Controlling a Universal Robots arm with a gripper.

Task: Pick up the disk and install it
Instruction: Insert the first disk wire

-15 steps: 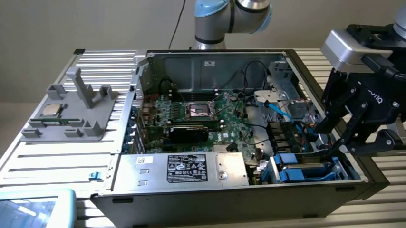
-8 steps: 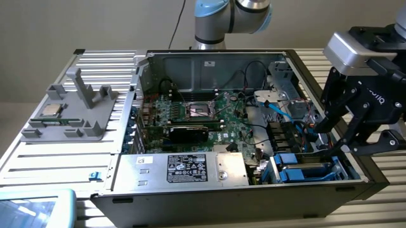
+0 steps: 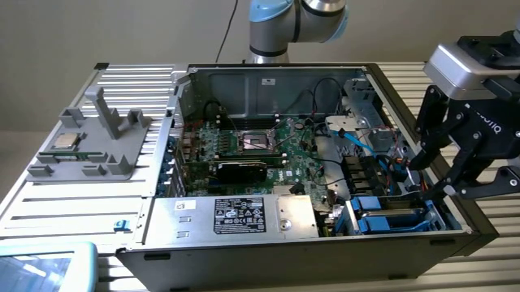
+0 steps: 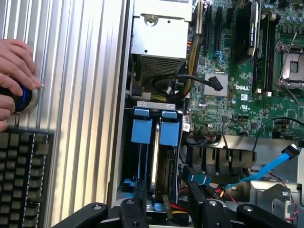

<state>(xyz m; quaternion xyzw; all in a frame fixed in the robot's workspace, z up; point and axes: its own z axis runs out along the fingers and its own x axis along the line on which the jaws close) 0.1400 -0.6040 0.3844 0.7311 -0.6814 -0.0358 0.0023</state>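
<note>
We find the claw (image 3: 435, 177) partly open, poised over the front corner of the open computer case (image 3: 268, 258) on the exterior view's right. In the wrist view the two black fingers (image 4: 140, 205) stand well apart on either side of the drive bay, clear of its contents.

The disk (image 4: 156, 152) sits on edge inside that bay, with its blue rail tabs side by side at the far end and a pale metal edge between them. The exterior view gives the same bay from the side, with the disk (image 3: 388, 213) low in the case corner and free of the claw.

Beside the bay we note the power supply (image 3: 243, 216), a silver box with a black label, and beyond it the green Dell motherboard (image 4: 247, 71). A blue data cable (image 4: 266, 168) lies loose near the bay.

The wrist view adds a person's hand (image 4: 14, 71) resting on a blue-ringed knob (image 4: 21, 97) on the ribbed table (image 4: 80, 95), with a keyboard (image 4: 21, 175) just beside it. The exterior view adds a grey fixture (image 3: 94, 143) carrying a CPU chip (image 3: 65, 141), well apart from the case.
</note>
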